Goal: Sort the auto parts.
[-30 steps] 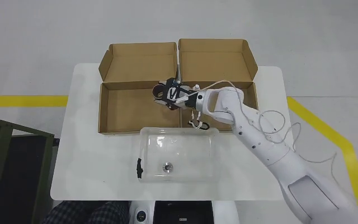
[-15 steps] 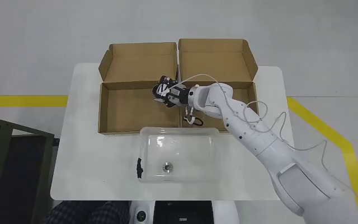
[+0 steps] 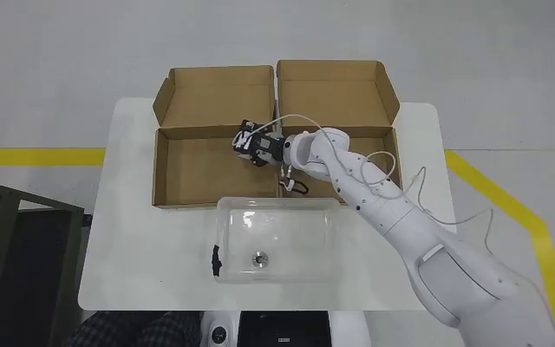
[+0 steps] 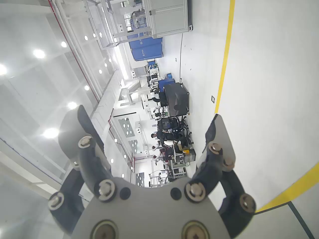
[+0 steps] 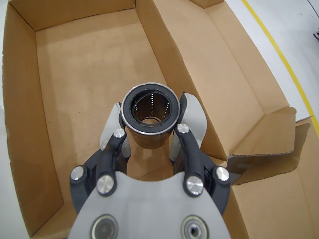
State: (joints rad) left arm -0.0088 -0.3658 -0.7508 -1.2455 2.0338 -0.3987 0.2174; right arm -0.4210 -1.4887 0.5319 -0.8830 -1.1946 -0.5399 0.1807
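Gripping bearing (image 5: 149,138) firmly in closed right hand (image 5: 152,111) over left cardboard box (image 5: 82,58), close to its inner wall; lower straight down clear of that wall; release only near the floor, since probably prone to rolling; keep left hand (image 4: 148,113), spread open and empty, out of the way.

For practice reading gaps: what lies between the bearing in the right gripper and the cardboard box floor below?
Nothing: in the right wrist view the cardboard box floor is bare under the bearing in the right gripper.

Two cardboard boxes (image 3: 191,169) (image 3: 334,95), one clear bin (image 3: 299,252), two metal parts (image 5: 150,110) (image 3: 258,258).
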